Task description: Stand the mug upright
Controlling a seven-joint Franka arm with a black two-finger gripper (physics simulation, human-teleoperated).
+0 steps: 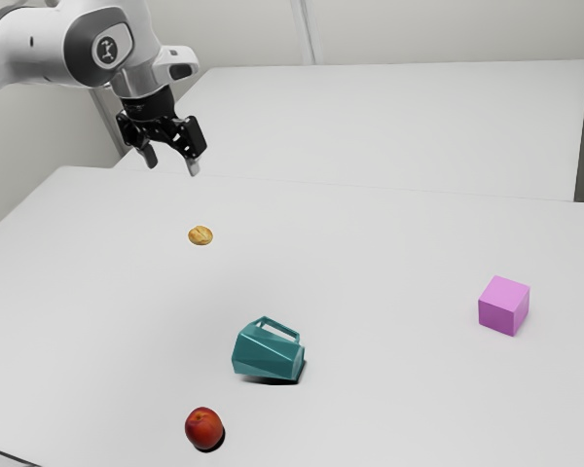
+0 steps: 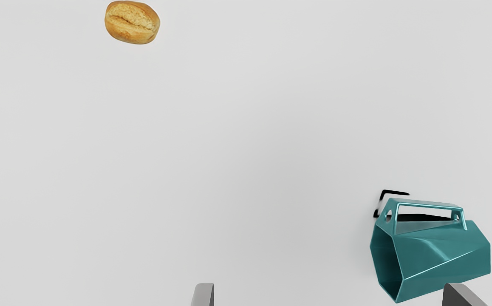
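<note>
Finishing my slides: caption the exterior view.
Open gripper above a table: teal mug lying sideways, fruit, roll and pink cube.

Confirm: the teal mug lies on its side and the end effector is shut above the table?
Not quite: the end effector above the table is open, its fingers wide apart in the wrist view. The teal mug does lie on its side.

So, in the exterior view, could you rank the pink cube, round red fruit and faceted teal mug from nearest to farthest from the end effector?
1. Mug, on its side
2. Fruit, lower in the view
3. Cube, toward the view's right
</note>
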